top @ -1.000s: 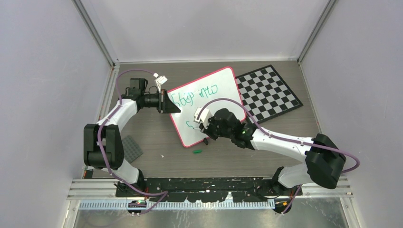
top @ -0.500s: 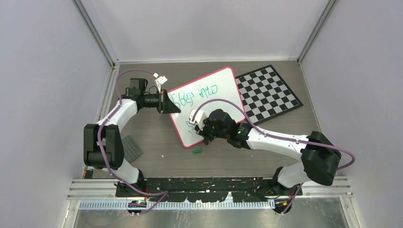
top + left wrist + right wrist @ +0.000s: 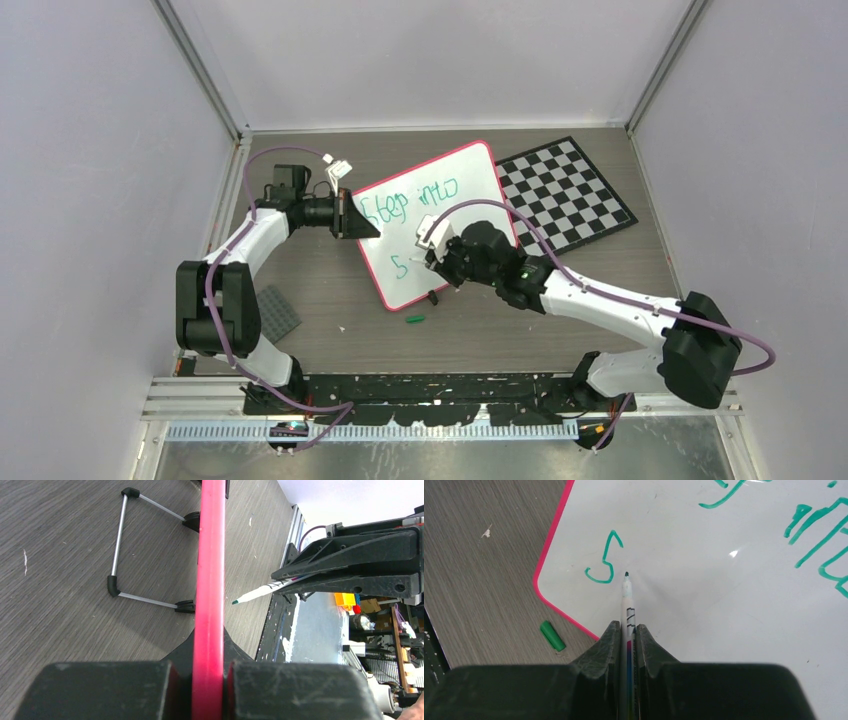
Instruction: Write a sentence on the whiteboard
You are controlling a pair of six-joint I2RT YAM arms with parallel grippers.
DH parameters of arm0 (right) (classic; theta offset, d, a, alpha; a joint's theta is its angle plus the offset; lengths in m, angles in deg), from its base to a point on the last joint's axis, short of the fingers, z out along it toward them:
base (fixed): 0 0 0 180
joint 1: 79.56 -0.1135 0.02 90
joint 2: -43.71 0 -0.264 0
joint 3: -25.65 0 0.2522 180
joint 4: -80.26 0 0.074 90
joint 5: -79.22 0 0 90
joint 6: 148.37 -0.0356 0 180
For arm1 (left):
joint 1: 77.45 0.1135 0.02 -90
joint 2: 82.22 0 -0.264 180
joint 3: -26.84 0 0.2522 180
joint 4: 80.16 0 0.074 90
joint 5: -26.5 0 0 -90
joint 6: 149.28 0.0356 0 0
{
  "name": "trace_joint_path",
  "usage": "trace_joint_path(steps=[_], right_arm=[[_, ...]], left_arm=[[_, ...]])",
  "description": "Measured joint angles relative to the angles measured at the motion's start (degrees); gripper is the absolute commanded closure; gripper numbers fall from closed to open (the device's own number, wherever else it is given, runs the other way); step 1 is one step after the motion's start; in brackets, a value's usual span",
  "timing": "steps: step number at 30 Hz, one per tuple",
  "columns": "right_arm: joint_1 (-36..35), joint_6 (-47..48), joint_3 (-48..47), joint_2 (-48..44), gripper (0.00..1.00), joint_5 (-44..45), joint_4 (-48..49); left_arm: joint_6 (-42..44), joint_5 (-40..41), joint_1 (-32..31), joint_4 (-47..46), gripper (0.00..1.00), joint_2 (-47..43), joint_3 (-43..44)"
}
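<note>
– Whiteboard [image 3: 478,180], overhead first: where is it?

– On the middle of the table [image 3: 325,272], turned askew. The checkered board [image 3: 565,195] is just past its right corner. The sentence [image 3: 408,200] is in green: "Step into" on the upper line, a lone "S" on the line below.

– Hands?

– My left gripper [image 3: 355,215] is pinched onto the board's left edge. My right gripper [image 3: 437,262] hangs over the lower half, beside the "S". From up here I cannot make out what it holds. A green cap [image 3: 416,319] lies on the table just off the board's near edge.

– Left wrist view?

– The red rim [image 3: 210,570] runs edge-on straight up the frame, clamped tight between my fingers. A wire frame [image 3: 117,555] with black corner pieces shows on one side of it, over the table. On the other side the marker [image 3: 257,593] sticks out of the right gripper with its tip close to the board. I cannot tell whether it touches.

– Right wrist view?

– Jaws narrow, closed on the marker's barrel. The green tip sits just right of the "S", near the board's rounded lower corner. The cap lies on the table, apart from the rim. Parts of "Step into" show at the top of the frame.
</note>
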Motion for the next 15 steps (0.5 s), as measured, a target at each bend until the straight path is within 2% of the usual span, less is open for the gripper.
trace_joint_path(steps=[15], right_arm=[[0.13,-0.68,-1.44,4.83,1.0,0.02,0.55]], left_arm=[[0.15,0.0,0.0,0.02,1.0,0.0,0.0]])
